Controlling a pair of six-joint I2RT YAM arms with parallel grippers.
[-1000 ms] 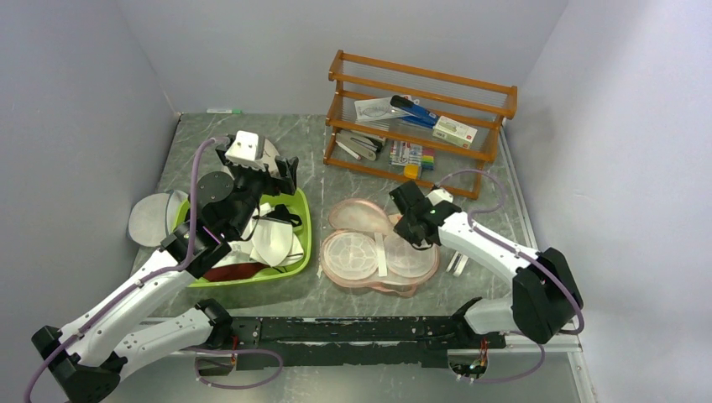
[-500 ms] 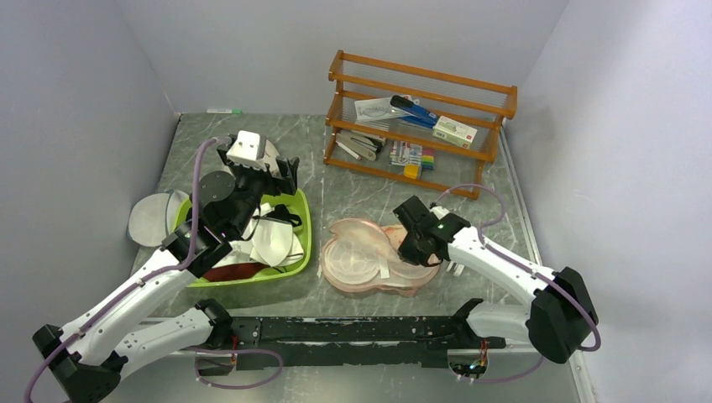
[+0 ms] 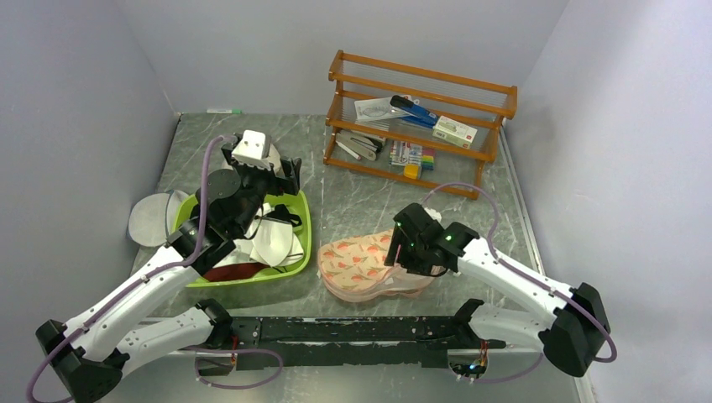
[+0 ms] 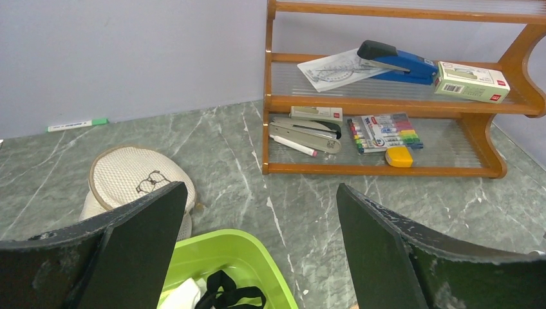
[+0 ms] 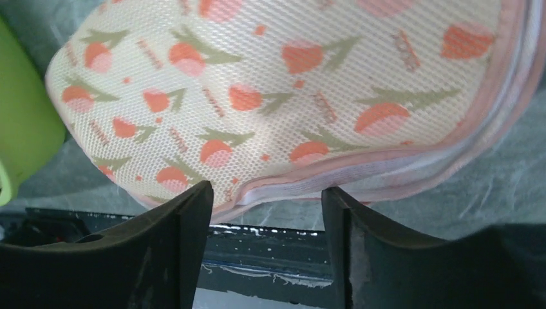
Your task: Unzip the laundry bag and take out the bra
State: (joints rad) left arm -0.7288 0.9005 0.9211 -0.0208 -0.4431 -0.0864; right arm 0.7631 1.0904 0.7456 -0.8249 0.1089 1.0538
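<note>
Two end effectors, one task item, catalogued as follows.

Item 1: laundry bag, peach mesh with red-orange flower prints, two-lobed. It is lying flat on the tabletop, printed face up, directly beneath and just ahead of the right end effector. Its padded rim is running just beyond that end effector's fingertips. It appears to be unzipped, and no zipper pull is showing in any view. No bra is showing on the bag or beside it.

Item 2: right end effector, jaws standing partly apart, gripping nothing, hanging low over the bag's right lobe.

Item 3: left end effector, jaws spread wide and empty, hovering above the green basin, well away from the bag.

Step in hand, as judged: the bag is already unzipped; the right arm has just folded its cover over and is letting go.

Next move, as judged: moving the right end effector off the cover with open jaws.
</note>
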